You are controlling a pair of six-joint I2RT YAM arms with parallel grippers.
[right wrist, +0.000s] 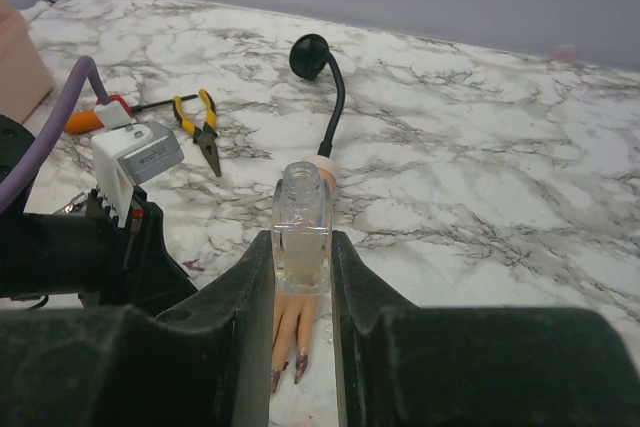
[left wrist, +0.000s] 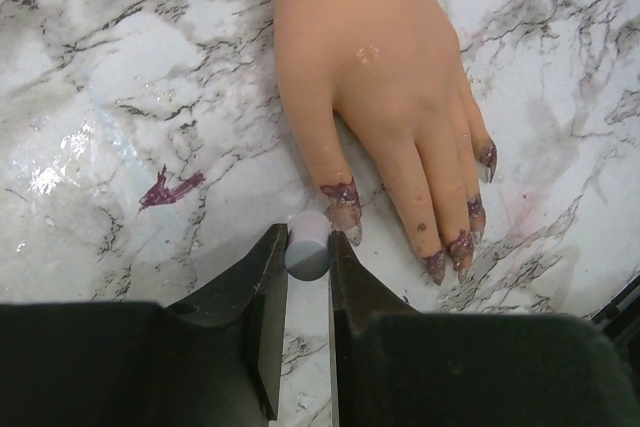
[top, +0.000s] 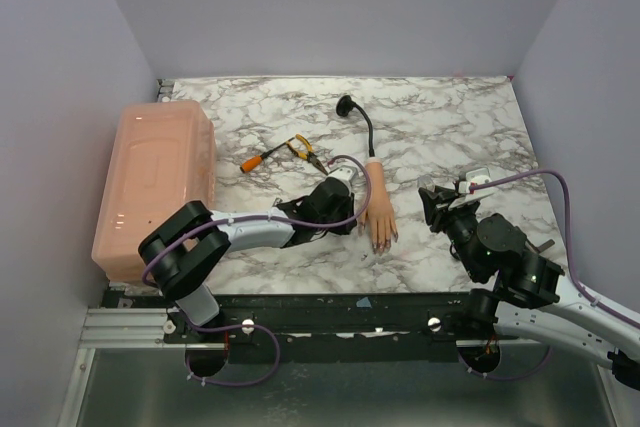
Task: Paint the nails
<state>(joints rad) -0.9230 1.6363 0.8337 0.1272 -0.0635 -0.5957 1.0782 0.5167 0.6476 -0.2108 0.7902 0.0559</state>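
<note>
**Left pincer [left wrist: 307, 237] closed on a small cap, right pincer [right wrist: 302, 247] closed on a bottle**

At the far left of the counter [top: 450, 117] stands a pink plastic box [top: 155, 182], close to the left wall. To the right of it, and apart from it, lie an orange-handled screwdriver [top: 255, 159] and yellow-handled pliers [top: 305, 152], just beside each other.

The left arm stretches from its base toward the middle of the counter. Its pincer grips a small greyish-white round cap [left wrist: 307, 255] between both fingers. The cap is just beside the thumb tip of the mannequin hand [left wrist: 370, 67]; I cannot tell if it touches.

This mannequin hand lies palm down near the middle of the counter, with the fingers pointing toward the arm bases. The nails [left wrist: 346, 215] are at the near ends of the fingers. They carry dark purple paint, which also spreads over the skin around them. A purple smear [left wrist: 165, 189] marks the counter beside the thumb, on the side away from the other fingers.

From the wrist of the mannequin hand a black bent stalk [top: 368, 137] goes to the far side and ends in a round black foot [top: 347, 105].

To the right of the mannequin hand, and apart from it, the right pincer holds a clear glass bottle [right wrist: 302, 197] upright. Both fingers press on the sides of the bottle, and its neck is open.
</note>
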